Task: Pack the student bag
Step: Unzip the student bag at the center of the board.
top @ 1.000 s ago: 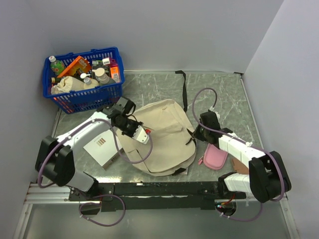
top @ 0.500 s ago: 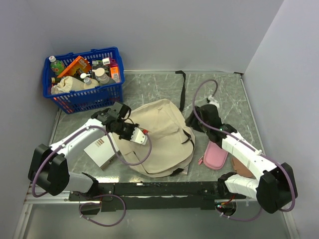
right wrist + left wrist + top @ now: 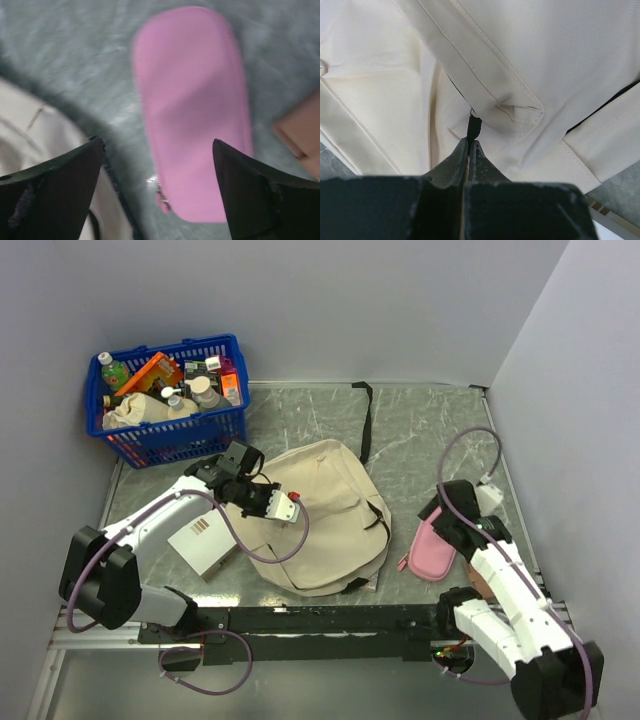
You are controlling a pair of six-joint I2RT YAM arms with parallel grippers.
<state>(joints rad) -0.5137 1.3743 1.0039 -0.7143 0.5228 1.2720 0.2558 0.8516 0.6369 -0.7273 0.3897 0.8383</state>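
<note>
My left pincer [image 3: 471, 145] is clamped tight on the little black zip pull [image 3: 474, 125] of the student bag [image 3: 325, 510], which lies flat in the middle of the bench [image 3: 420, 430]; my right pincer [image 3: 157, 145] hangs with its jaws wide apart over the pink pouch [image 3: 192, 100], lower right of the top view, holding nothing.

What worries me: nothing pins the bag down on its far side now, so if I tug that pull the whole soft bag could just slide along the bench instead of the zip running; the tab's thin too, so it could slip out of my grip; and the pouch sits just beside the bag's edge, so a sloppy drop with the right one might nip bag fabric along with it; that wrist view's blurry, so I can't judge the gap well.

Compared with a second ago: the right pincer was nearly closed at the bag's right edge; it's since let go, swung back toward the lower right and opened up; the left one has barely budged.
</note>
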